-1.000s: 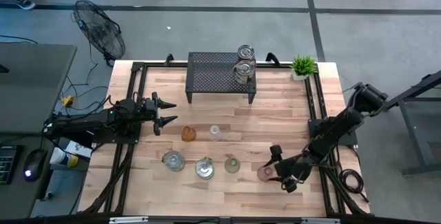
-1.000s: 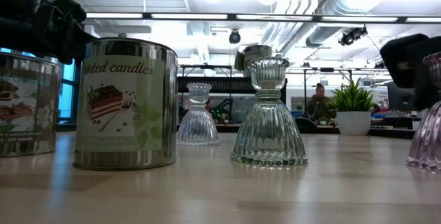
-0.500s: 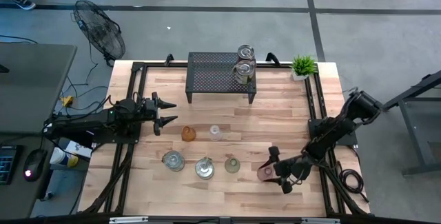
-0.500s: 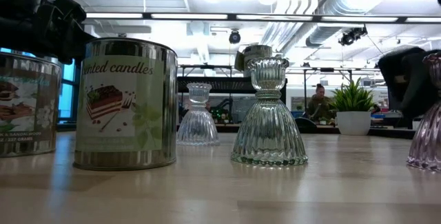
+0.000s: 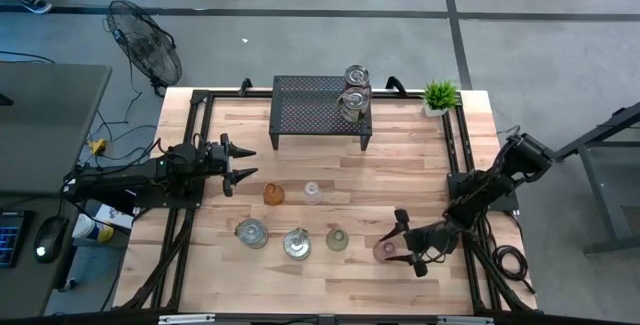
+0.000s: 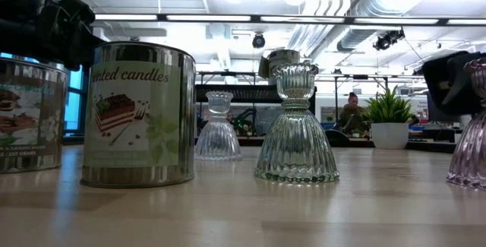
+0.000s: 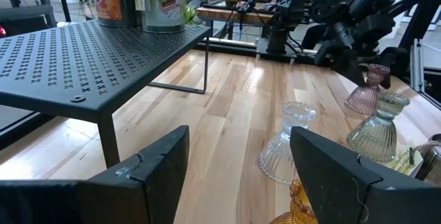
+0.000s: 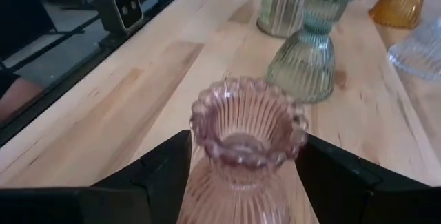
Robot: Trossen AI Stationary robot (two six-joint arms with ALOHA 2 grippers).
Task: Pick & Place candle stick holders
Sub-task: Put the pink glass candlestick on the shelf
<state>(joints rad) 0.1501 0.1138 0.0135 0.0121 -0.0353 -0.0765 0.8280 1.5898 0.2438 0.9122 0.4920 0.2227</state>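
Right wrist view is showing the pink holder [image 8: 242, 134] up close: ribbed pinkish glass with a beaded, scalloped rim around a shallow cup, flaring below into a fluted skirt. It is standing upright on the desk [image 8: 124, 107] between the right gripper's [image 8: 241, 176] two dark fingers, which are sitting spread on either side of it; whether they are touching the glass cannot be told. Behind it the pale green holder [image 8: 309, 48] is standing, with the amber holder [image 8: 398, 3] farther off.

From above, the pink holder [image 5: 383, 251] is sitting at the near right end of the front row, just beside the right gripper [image 5: 405, 240]. Compared with a second ago, that gripper has turned slightly at the holder, and in the low view the dark jaws are now sitting right against the pink holder [image 6: 469, 137] at the picture's edge.

The left gripper [image 5: 240, 162] is waiting with jaws spread at the desk's left side, unchanged. Two silvery candle tins [image 5: 355, 93] are standing on the black mesh shelf [image 5: 310, 105].
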